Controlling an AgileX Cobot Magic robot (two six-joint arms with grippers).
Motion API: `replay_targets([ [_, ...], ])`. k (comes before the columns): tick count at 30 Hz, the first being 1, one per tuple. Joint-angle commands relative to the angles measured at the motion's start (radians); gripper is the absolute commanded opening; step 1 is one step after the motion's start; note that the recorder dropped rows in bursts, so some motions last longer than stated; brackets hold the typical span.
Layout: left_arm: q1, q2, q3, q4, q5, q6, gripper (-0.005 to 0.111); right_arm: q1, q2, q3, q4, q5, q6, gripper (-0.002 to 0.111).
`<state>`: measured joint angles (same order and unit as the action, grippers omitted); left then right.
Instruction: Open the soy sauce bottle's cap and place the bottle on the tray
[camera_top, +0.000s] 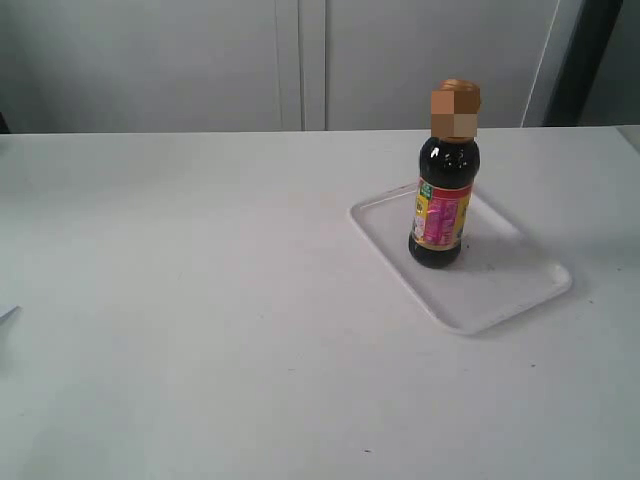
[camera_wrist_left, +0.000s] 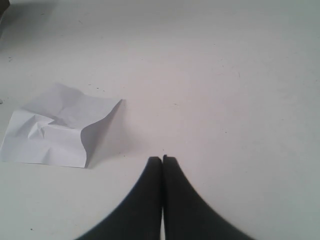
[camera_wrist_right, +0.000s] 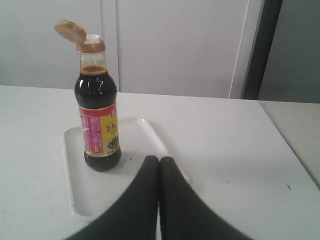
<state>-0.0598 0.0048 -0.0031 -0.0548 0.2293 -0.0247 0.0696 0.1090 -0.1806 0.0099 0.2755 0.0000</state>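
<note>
The soy sauce bottle (camera_top: 441, 210) (camera_wrist_right: 99, 125) stands upright on the white tray (camera_top: 510, 290) (camera_wrist_right: 75, 195), dark liquid inside, pink and yellow label. Its orange-brown cap (camera_wrist_right: 71, 31) is flipped up and back, and the white spout shows. In the exterior view the cap (camera_top: 456, 108) is blurred. My right gripper (camera_wrist_right: 159, 160) is shut and empty, a short way from the bottle, in front of the tray. My left gripper (camera_wrist_left: 162, 159) is shut and empty over bare table, far from the bottle. Neither arm shows in the exterior view.
A crumpled white sheet of paper (camera_wrist_left: 52, 127) lies on the white table (camera_top: 200, 300) near my left gripper; its corner (camera_top: 6, 315) peeks in at the exterior view's left edge. Grey cabinet doors (camera_top: 300, 60) stand behind the table.
</note>
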Motion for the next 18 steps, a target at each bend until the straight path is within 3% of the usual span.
replay_targets([
  [1, 0.001, -0.005, 0.003, -0.012, -0.004, -0.001, 0.0, 0.0, -0.109, 0.089, -0.01, 0.028, 0.0, 0.0],
  [7, 0.001, -0.005, 0.003, -0.012, -0.002, -0.001, 0.0, 0.0, -0.109, 0.178, -0.01, 0.016, 0.0, 0.0],
  [18, 0.001, -0.005, 0.003, -0.012, -0.002, -0.001, 0.0, 0.0, -0.109, 0.181, -0.017, 0.049, 0.0, 0.0],
])
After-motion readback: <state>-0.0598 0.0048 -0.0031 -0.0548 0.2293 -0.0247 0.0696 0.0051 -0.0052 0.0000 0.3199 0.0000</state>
